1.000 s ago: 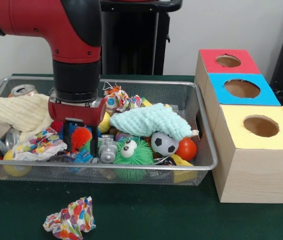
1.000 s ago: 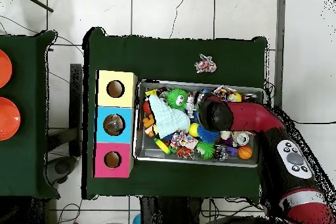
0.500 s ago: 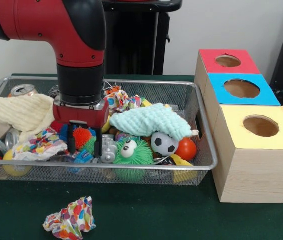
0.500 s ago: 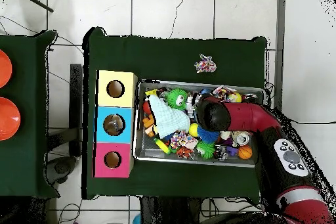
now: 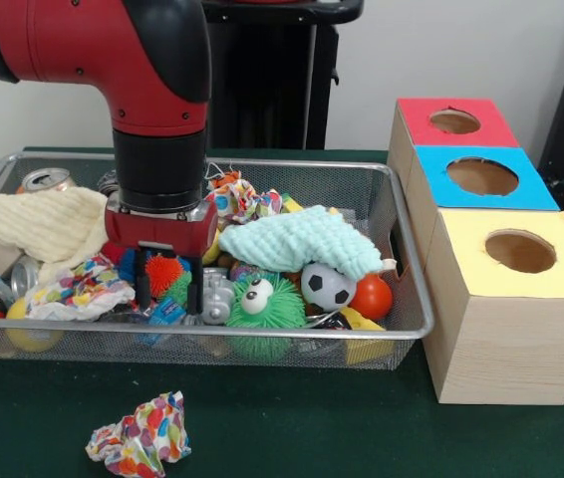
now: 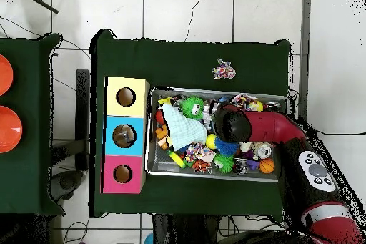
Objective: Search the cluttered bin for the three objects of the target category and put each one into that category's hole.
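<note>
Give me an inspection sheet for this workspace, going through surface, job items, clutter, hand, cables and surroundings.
Surface: green table; one crumpled colourful wrapper lies loose in front of the bin.
Job's things: wire bin full; boxes with red hole, blue hole, yellow hole.
Clutter: mint cloth, cream cloth, green googly-eyed ball, soccer ball, cans.
Hand: lowered into the bin, fingers straddling an orange spiky ball; grip unclear.
Cables: some on the floor.
Surroundings: orange discs on a side table.

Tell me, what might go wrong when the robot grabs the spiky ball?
The end effector straddles the orange spiky rubber ball, open. Its fingers sit deep in clutter, so they could catch the crumpled colourful paper wad too. The soft spikes might let the ball slip out during lifting.
</note>
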